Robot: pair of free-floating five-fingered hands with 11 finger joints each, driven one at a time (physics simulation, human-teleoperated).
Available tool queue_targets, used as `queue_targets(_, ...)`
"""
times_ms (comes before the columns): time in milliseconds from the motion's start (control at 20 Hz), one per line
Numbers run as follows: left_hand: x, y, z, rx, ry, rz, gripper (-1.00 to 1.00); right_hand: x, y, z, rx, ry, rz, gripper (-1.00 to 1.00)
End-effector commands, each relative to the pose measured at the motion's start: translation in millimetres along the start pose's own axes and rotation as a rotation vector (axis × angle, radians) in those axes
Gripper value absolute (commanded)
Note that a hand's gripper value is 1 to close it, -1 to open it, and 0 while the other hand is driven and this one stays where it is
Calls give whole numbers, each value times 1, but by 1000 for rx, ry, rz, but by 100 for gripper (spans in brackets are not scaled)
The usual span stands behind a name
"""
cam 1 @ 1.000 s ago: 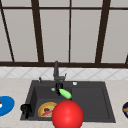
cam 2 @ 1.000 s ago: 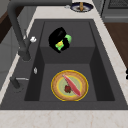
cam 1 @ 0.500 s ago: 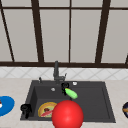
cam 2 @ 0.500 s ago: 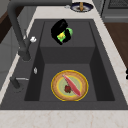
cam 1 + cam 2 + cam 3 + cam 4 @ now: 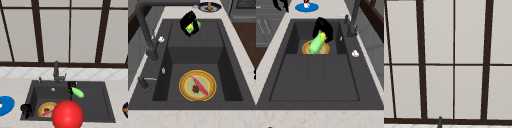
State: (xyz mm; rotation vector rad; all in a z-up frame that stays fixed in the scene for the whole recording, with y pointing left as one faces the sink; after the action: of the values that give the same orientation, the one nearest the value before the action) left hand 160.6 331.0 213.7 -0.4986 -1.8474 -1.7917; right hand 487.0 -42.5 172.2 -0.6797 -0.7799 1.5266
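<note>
Right hand (image 5: 72, 85) clenching fingers round a green squeeze bottle (image 5: 78, 92), tilting it over the sink (image 5: 100, 105); left hand (image 5: 26, 109) idling, fingers hard to tell.

Front view: a large red ball (image 5: 67, 114) stands close to the camera, cut off by the bottom edge; it hides the right part of the yellow plate (image 5: 45, 108) and the sink's (image 5: 100, 105) front rim behind it. Blue plate (image 5: 5, 105) cut off by the left edge; the item on it is too small to tell. Dark dish (image 5: 125, 109) cut off by the right edge. Right hand (image 5: 71, 85) covers the left end of the green object (image 5: 77, 92). Left side view: that hand (image 5: 188, 21) hides most of the green object (image 5: 192, 27).
</note>
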Motion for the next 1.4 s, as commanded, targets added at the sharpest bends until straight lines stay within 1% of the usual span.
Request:
queue_targets(0, 0, 0, 0, 0, 0, 0, 0, -25, -5, 7, 6, -8, -2, 100)
queue_targets(150, 0, 0, 0, 0, 0, 0, 0, -46, -7, 15, -1, -11, -10, 100)
queue_targets(400, 0, 0, 0, 0, 0, 0, 0, -81, -12, 28, -2, -15, -6, 100)
queue_targets(800, 0, 0, 0, 0, 0, 0, 0, -134, -15, 36, -1, -26, -9, 100)
queue_targets(1100, 0, 0, 0, 0, 0, 0, 0, -175, -12, 39, -5, -41, -32, 100)
queue_targets(1350, 0, 0, 0, 0, 0, 0, 0, -209, -9, 41, -6, -46, -43, 100)
